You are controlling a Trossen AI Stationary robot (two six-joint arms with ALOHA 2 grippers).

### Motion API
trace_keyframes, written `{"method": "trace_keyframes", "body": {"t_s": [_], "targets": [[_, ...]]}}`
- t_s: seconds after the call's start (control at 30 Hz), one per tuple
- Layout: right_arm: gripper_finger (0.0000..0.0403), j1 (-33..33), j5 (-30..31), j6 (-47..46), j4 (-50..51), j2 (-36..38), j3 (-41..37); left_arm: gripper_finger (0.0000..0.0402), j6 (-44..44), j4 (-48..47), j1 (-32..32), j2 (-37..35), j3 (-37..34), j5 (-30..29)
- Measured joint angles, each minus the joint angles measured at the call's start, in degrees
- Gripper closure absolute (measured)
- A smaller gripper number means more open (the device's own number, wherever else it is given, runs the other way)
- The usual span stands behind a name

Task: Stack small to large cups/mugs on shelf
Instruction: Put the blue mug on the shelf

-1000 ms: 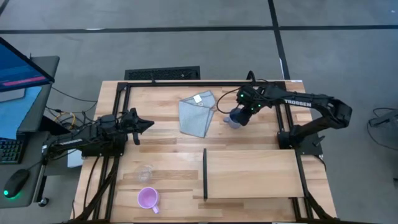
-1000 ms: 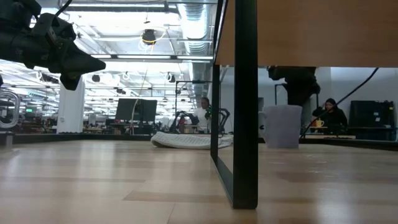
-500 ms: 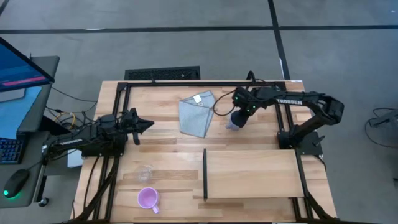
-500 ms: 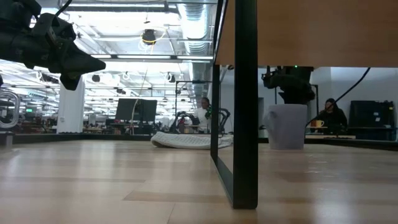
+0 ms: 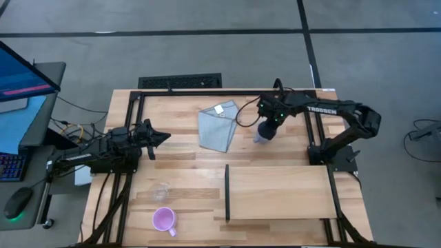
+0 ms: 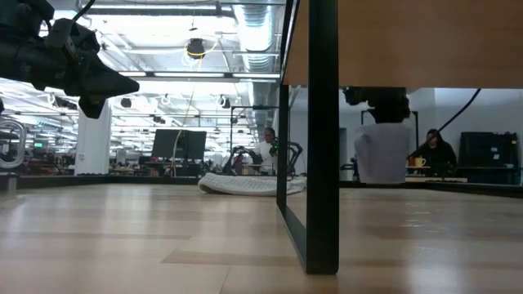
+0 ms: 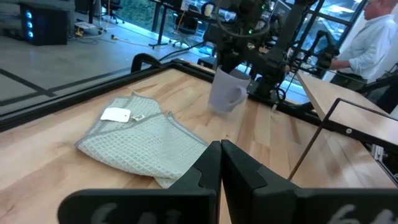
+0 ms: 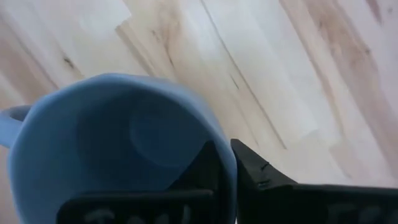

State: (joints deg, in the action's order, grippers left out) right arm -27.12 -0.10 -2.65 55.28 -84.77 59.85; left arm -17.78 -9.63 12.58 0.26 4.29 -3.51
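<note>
Gripping the grey-blue mug [image 5: 262,131] by its rim, your right hand [image 8: 227,163] has one finger inside the wall and one outside, pinching that wall; the right wrist view shows the rim caught between the two dark tips. In the low view the mug's base looks just clear of the desk [image 5: 179,145], and in the left wrist view it hangs slightly tilted, handle away from the folded cloth [image 5: 219,127].

A rim pinch lets a mug swing, so move slowly and raise it enough to clear the shelf [image 5: 279,193], which lies near you, toward the desk's front edge, with its black divider strip [image 5: 227,193] at the short end facing the other mugs. Since this looks the largest vessel, I judge it belongs at the bottom: set it flat on the shelf with its mouth up, and leave space above for the rest.

Your left hand [image 5: 157,139] waits pressed together above the desk's left side. The clear cup [image 5: 160,191] and the pink-purple mug [image 5: 164,220] stand near the front left corner, well apart from the shelf.
</note>
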Motion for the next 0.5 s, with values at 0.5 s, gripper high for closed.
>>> {"method": "trace_keyframes", "body": {"t_s": [0.5], "targets": [[0.0374,0.1,0.0,7.3,18.3,3.8,21.7,0.0401,0.0,0.0,0.0,0.0,0.0,-0.2]]}}
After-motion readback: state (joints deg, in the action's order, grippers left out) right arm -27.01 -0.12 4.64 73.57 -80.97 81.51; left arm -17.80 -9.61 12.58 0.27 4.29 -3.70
